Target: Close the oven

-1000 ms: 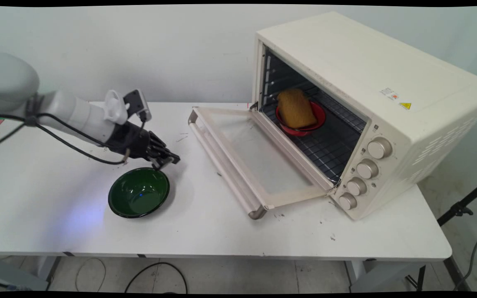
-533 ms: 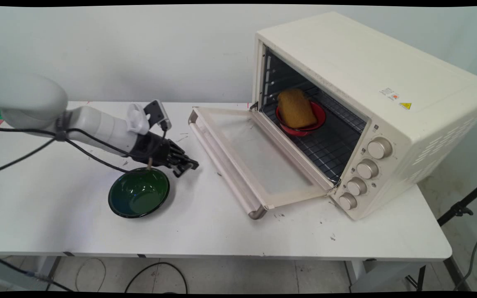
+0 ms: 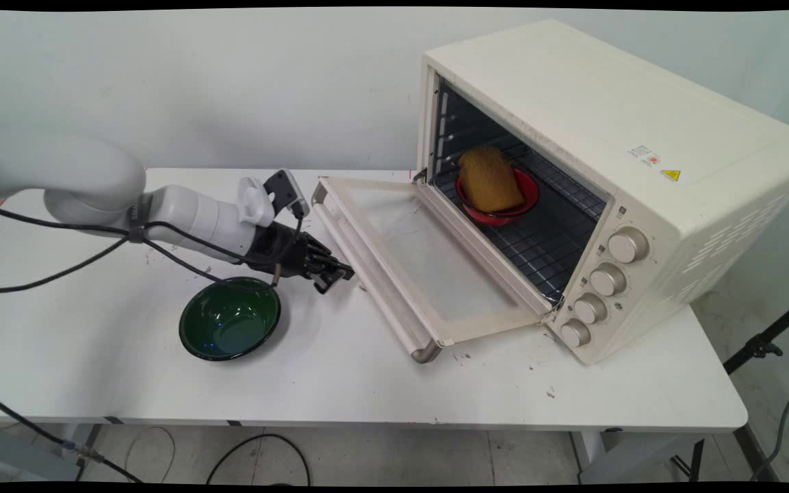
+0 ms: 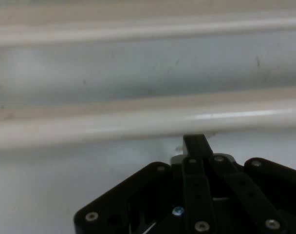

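Observation:
My black gripper (image 3: 342,274) is shut with nothing in it, low over the table just left of the open oven door's handle (image 3: 368,274). In the hand view the closed fingertips (image 4: 195,142) point at that pale handle bar (image 4: 114,124), which runs across the picture close ahead. A green bowl (image 3: 230,327) stands empty on the table below and left of the hand. The cream toaster oven (image 3: 607,123) has its door (image 3: 429,253) folded down flat. On its rack sits a red bowl (image 3: 529,197) with a brown piece of bread (image 3: 489,179) in it.
The oven fills the right half of the white table (image 3: 367,390), its knobs (image 3: 607,279) facing the front left. Black cables hang from the arm over the table's left side. A stand and cables are on the floor at the right.
The arm has moved right, carrying the gripper from above the green bowl's far rim to just beside the oven door handle. The bowl, oven and bread have not moved.

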You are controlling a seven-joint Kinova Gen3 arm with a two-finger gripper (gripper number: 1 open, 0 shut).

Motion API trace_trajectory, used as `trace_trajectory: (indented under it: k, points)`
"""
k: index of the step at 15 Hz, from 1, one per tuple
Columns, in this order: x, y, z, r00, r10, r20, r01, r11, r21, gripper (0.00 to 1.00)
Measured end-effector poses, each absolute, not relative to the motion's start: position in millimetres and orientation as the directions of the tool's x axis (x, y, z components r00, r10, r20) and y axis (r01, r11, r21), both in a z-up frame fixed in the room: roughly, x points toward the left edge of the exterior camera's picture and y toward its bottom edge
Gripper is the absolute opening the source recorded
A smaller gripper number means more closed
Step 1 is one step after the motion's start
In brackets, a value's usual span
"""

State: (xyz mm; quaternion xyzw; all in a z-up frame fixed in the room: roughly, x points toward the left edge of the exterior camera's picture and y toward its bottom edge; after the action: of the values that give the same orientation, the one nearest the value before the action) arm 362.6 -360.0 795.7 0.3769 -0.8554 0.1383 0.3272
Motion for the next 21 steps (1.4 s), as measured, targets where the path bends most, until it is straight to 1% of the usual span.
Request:
trace_trajectory:
  k: [5,11,21]
  points:
    - [349,-367,795,-0.49,-0.533,0.689,-0.727,0.687,0.014,0.0]
    - [334,-379,809,-0.489,-0.484,0.726,-0.703,0.711,0.001,0.0]
    - [320,-400,862,-0.473,-0.395,0.787,-0.666,0.746,-0.025,0.0]
